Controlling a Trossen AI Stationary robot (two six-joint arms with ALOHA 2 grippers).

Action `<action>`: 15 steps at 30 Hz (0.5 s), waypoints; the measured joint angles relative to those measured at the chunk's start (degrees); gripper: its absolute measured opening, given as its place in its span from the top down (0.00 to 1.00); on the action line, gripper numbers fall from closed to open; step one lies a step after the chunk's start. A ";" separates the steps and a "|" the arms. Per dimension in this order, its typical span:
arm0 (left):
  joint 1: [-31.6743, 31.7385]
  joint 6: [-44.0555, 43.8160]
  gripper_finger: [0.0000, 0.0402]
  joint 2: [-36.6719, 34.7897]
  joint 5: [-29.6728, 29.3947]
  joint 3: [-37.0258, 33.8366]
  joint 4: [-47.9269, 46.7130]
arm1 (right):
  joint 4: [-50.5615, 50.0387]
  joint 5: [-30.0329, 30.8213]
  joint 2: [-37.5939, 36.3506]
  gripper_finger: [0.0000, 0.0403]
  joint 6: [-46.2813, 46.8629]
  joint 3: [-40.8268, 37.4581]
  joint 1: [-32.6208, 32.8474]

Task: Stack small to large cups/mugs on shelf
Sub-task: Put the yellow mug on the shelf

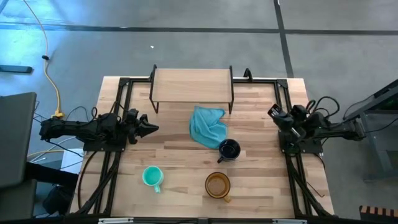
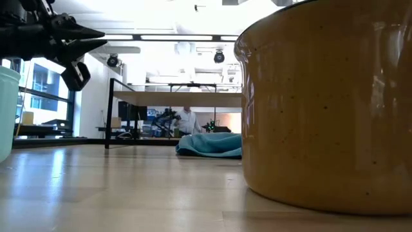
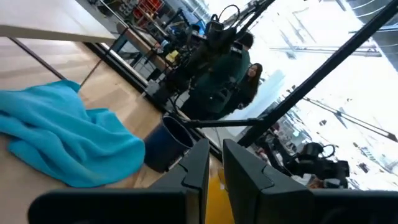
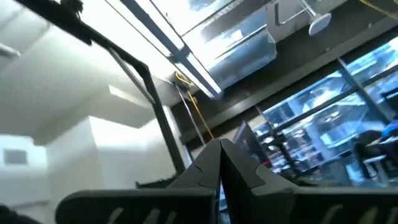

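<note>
While nothing is held — left pincer (image 1: 153, 128) nearly closed on air, right pincer (image 1: 272, 112) pressed closed at its own table edge — could snag blue cloth (image 1: 208, 127), ahead of left pincer beside navy mug (image 1: 229, 149); teal mug (image 1: 152, 177) near the front, amber mug (image 1: 217, 185) beyond, shelf (image 1: 191, 85) bare.

The small green mug (image 1: 152, 177) stands on the table near the front, mouth up. The yellow mug (image 1: 217, 185) stands to its right. The dark blue mug (image 1: 229, 149) stands just beside the cloth. The wooden shelf (image 1: 191, 85) is bare on top.
</note>
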 joint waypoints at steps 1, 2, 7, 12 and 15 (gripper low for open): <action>0.01 0.00 0.91 0.00 -1.12 0.00 -0.05 | -0.02 -0.01 0.03 1.00 1.65 0.29 0.00; 0.01 -0.05 0.91 0.00 -2.15 0.00 -0.03 | 0.00 0.00 0.07 1.00 3.55 0.73 0.00; 0.01 -4.29 0.91 0.00 -3.60 0.00 1.08 | 0.16 0.00 0.04 1.00 8.86 1.46 0.00; 0.01 -4.75 0.91 0.02 -3.40 0.00 5.61 | -0.69 1.79 0.02 1.00 8.76 1.46 -0.02; 0.01 -4.72 0.91 0.02 -2.47 0.00 11.61 | -2.73 2.10 0.03 1.00 8.51 1.46 -0.02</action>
